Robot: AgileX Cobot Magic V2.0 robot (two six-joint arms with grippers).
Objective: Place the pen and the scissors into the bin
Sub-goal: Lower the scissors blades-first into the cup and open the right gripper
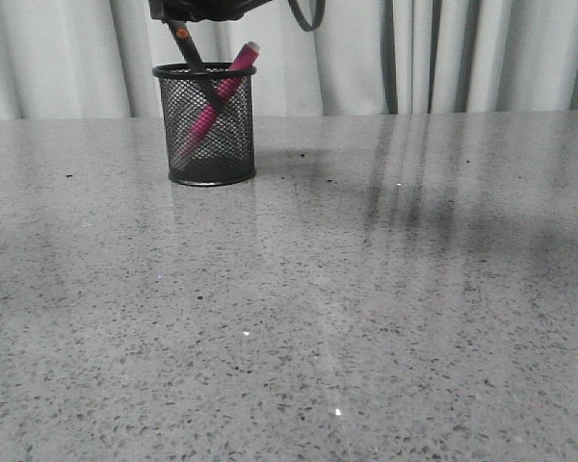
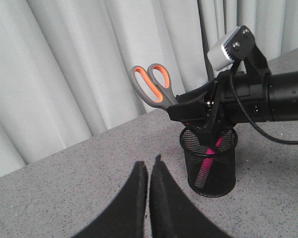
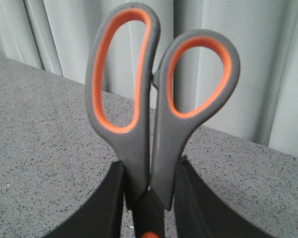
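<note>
Right gripper [image 3: 149, 198]: jaws pinch the scissors [image 3: 154, 114] just below the handle loops, on the shanks near the orange pivot; handles point up, blades down. Left gripper [image 2: 149, 198]: jaws pressed together, holding nothing, hovering near the bin [image 2: 209, 161].

Front view: bin sits far left on the grey speckled table [image 1: 366, 308]. Pen [image 1: 215, 104] is already in, leaning, tip end over the right rim. Scissor blades look to cross the rim and enter the mesh, though the dark blade against dark mesh makes depth uncertain.

Risks, as I judge them:
- blades press on the leaning pen and jam or lever it out;
- tall, top-heavy scissors tip the light bin on release;
- blade tip snags in the mesh.

Writing, brands: none legible anywhere.
</note>
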